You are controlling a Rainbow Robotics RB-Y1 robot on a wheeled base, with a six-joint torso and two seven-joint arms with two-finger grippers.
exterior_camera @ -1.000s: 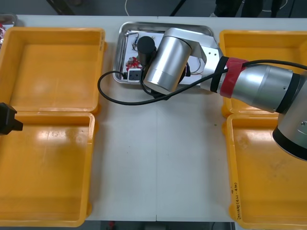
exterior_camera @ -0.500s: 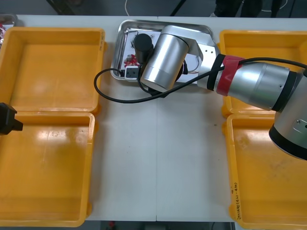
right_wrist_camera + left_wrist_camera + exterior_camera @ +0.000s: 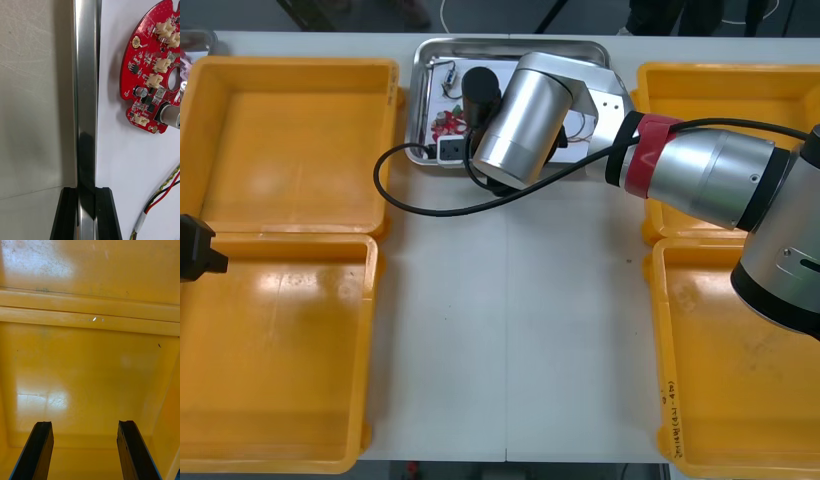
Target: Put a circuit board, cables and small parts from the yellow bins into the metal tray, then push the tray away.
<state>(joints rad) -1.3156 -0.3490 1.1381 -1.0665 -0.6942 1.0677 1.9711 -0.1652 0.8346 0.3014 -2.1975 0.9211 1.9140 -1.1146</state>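
The metal tray [image 3: 510, 44] has a shiny silver rim and is white inside. The round circuit board [image 3: 146, 56] is bright red, with cream-white connectors [image 3: 162, 65]. The red and yellow cable [image 3: 159, 197] is a twisted pair. The yellow bins [image 3: 290, 130] are of plain colour. The black cable [image 3: 378, 180] lies on a light grey table [image 3: 510, 330]. The right arm [image 3: 700, 180] is silver with a red band.

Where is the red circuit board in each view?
Front view: circuit board in the metal tray's left part, beside the right arm.
Right wrist view: board on the tray's white inside, beside the rim the right gripper clamps.
Left wrist view: left gripper, open, over a yellow bin.
Shared landmark: the tray's rim.
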